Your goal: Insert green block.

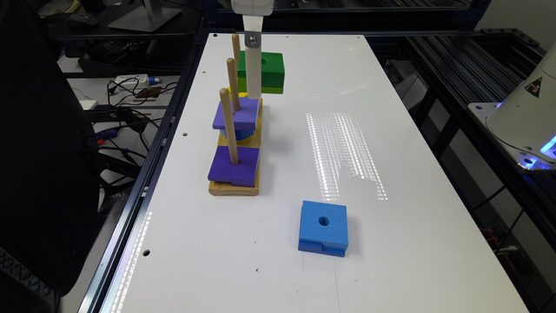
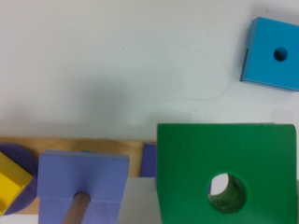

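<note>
Overhead, hand (image 1: 253, 89) holding green block (image 1: 268, 69) aloft, wooden base (image 1: 234, 188) pegs carrying purple blocks (image 1: 234, 165).

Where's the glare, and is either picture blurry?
Exterior view: a striped patch of reflected light glares on the white table beyond the blue block, otherwise sharp. Wrist view: soft all over, the close green block has fuzzy edges, and a faint shadow lies on the table above the wooden base.

No legible text or labels.
</note>
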You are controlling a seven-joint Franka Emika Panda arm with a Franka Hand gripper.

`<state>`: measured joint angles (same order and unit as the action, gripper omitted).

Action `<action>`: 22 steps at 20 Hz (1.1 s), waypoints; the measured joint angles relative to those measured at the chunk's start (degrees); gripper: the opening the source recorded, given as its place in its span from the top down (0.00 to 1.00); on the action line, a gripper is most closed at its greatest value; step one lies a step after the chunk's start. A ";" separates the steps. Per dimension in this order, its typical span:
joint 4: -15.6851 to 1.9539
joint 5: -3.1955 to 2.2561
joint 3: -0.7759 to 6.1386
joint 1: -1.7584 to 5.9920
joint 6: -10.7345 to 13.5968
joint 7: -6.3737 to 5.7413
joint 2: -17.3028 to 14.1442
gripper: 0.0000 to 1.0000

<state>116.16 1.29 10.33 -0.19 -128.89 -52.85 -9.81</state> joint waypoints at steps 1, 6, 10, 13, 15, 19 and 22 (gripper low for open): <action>0.00 0.00 0.00 0.00 0.00 0.00 0.00 1.00; -0.01 0.00 0.00 0.06 -0.03 0.02 0.00 1.00; -0.14 0.00 -0.01 0.22 -0.28 0.07 -0.01 1.00; -0.55 0.00 0.05 0.15 -1.05 0.06 -0.42 1.00; -1.35 0.00 0.13 0.06 -1.33 0.06 -1.21 1.00; -3.86 0.00 0.30 0.01 -1.33 0.05 -3.34 1.00; -5.42 0.00 0.31 0.01 -1.32 0.05 -4.61 1.00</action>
<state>110.74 1.28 10.64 -0.18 -130.22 -52.80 -14.42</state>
